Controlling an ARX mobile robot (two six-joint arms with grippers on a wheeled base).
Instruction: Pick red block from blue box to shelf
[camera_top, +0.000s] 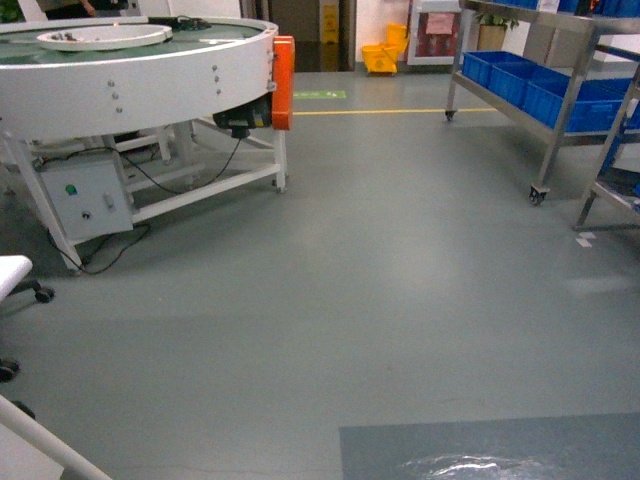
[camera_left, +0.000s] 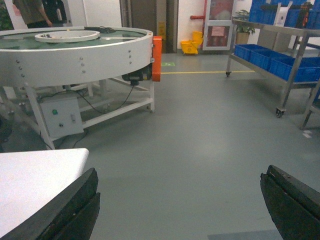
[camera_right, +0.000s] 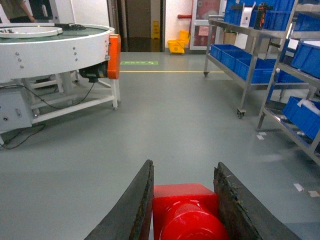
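**Red block in hand, robot faces open floor on the way to the shelf**

Nearest the lens, the right gripper (camera_right: 184, 210) is closed around the red block (camera_right: 186, 215), its dark fingers (camera_right: 131, 210) pressed to both flanks with the stud facing the wrist camera, a squeeze that looks meant to hold the load steady in transit. The left gripper (camera_left: 180, 210) hangs spread wide with nothing between its fingers, evidently idle, beside a white surface (camera_left: 35, 180) at its 9 o'clock. Bare grey floor (camera_top: 330, 300) lies ahead. Farther off, a round white conveyor table (camera_top: 140, 70) stands at 10 o'clock and the shelf (camera_top: 560, 90), loaded with dark blue crates (camera_top: 560, 95), waits at 2 o'clock. The blue box is not in view.
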